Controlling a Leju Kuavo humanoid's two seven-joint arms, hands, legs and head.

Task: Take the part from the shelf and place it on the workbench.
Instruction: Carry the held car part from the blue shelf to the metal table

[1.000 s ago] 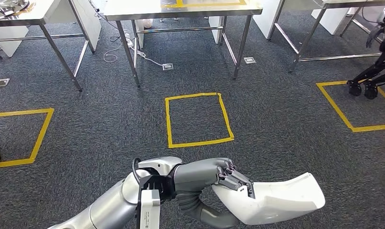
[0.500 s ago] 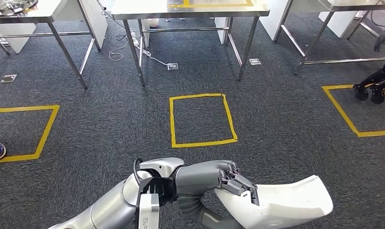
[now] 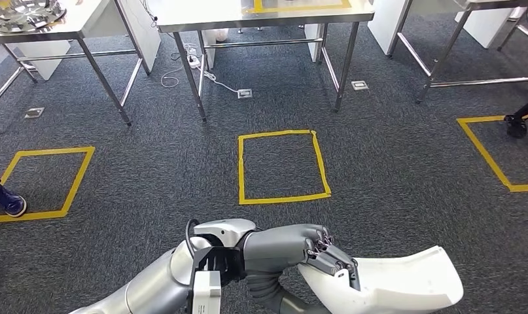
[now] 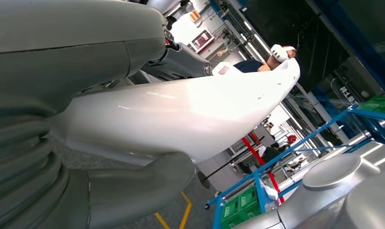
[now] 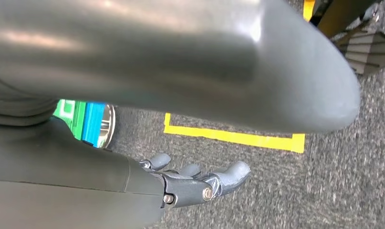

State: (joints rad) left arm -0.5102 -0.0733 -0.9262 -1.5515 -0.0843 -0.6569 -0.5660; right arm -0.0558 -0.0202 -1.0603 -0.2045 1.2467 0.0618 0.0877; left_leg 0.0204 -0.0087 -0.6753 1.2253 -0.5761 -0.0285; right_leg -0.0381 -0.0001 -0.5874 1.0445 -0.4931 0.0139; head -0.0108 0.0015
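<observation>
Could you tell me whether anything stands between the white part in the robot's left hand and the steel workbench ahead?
Nothing visible does. The left hand holds the white part; only carpet with a yellow tape square lies before the workbench.

Head view: even, bright overhead light, sharp focus, soft short shadows under the steel tables (image 3: 261, 16) far ahead of the left hand (image 3: 294, 247). Table legs splay outward toward the frame edges. Left wrist view: broad glare on the white part (image 4: 181, 114) held in that hand; background beyond it bright, slightly soft. Right wrist view: right hand (image 5: 195, 183) fairly sharp, near casing blurred with streaked highlights.
</observation>
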